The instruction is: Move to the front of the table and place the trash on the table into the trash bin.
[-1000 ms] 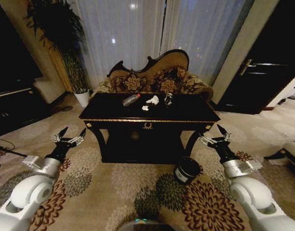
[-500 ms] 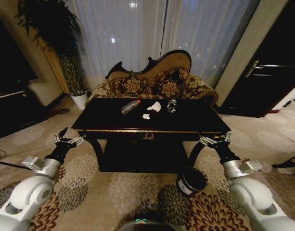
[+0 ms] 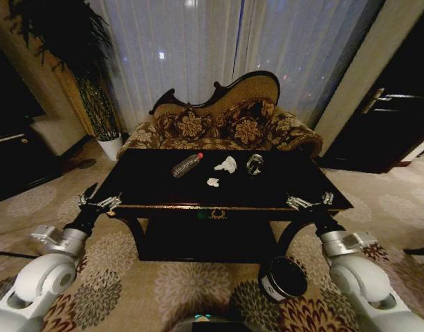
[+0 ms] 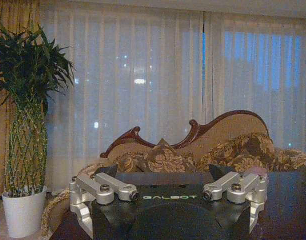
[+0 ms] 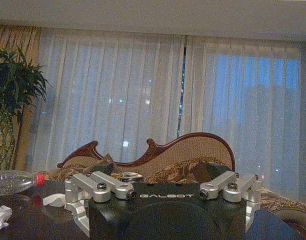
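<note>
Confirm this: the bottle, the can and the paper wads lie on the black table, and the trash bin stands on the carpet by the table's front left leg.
Not quite. The trash bin stands by the front right leg of the table, not the left; the head view shows it. The bottle, can and paper wads do lie on the table.

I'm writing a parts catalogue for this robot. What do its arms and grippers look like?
Both arms have rounded glossy white shells ending in silvery wrist blocks. The left gripper and right gripper each have a black body, lettered GALBOT in the wrist views, with silver bolted metal linkages and dark pointed jaws. No loose cables are visible.
</note>
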### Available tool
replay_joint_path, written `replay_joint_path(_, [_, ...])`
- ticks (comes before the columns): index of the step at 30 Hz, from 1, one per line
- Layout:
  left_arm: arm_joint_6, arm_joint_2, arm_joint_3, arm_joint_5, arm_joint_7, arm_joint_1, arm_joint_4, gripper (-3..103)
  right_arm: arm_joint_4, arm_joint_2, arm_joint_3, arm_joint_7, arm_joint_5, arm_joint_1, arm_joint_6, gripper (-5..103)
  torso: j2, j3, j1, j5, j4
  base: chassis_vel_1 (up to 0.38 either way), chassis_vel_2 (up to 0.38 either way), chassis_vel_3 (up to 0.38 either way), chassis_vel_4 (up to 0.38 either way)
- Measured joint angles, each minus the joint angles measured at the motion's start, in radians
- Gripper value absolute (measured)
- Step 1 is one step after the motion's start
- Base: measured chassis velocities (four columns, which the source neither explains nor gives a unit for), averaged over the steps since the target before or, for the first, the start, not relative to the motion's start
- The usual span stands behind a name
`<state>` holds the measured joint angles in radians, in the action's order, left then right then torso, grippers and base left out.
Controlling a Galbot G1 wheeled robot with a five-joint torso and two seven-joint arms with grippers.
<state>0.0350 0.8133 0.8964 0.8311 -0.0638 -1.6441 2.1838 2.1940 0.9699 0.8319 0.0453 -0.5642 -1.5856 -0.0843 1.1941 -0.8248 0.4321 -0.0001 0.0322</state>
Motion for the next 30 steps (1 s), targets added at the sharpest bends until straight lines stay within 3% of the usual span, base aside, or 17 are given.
replay_joint_path(8, [-0.008,-0.044,-0.002,0.027,0.033,-0.004,0.000,100,-0.010,0.003,0.002,0.003,0.009,-0.007,-0.006,100,0.001,0.001,-0.002,0.0000,0.0000,0.000,0.000,0.000,0.000])
replay_joint_path(11, [-0.019,-0.120,-0.005,0.072,0.092,-0.015,-0.006,100,-0.010,0.008,0.002,0.003,0.012,-0.014,-0.007,100,0.001,0.000,-0.001,0.0004,0.0002,0.000,0.000,0.000,0.000])
replay_joint_path(13, [-0.020,-0.126,-0.006,0.076,0.096,-0.014,-0.008,100,-0.010,0.008,0.003,0.003,0.012,-0.015,-0.007,100,0.000,0.000,-0.001,0.0004,0.0002,0.000,0.000,0.000,0.000])
replay_joint_path(16, [-0.046,-0.189,-0.020,0.176,0.116,0.015,-0.045,100,-0.010,0.011,0.009,0.002,0.014,-0.023,-0.010,100,0.000,0.000,-0.001,0.0000,0.0001,0.000,0.000,0.000,0.000])
replay_joint_path(22, [-0.077,-0.274,-0.042,0.289,0.135,0.044,-0.088,100,-0.015,0.010,0.004,0.002,0.014,-0.016,-0.010,100,0.000,0.000,-0.001,0.0000,0.0000,0.000,0.000,0.000,0.000])
replay_joint_path(30, [-0.071,-0.388,-0.062,0.296,0.176,0.049,-0.128,100,-0.031,0.011,-0.027,0.000,0.019,0.003,-0.010,100,0.000,0.000,-0.001,0.0001,0.0001,0.000,0.000,0.000,0.000])
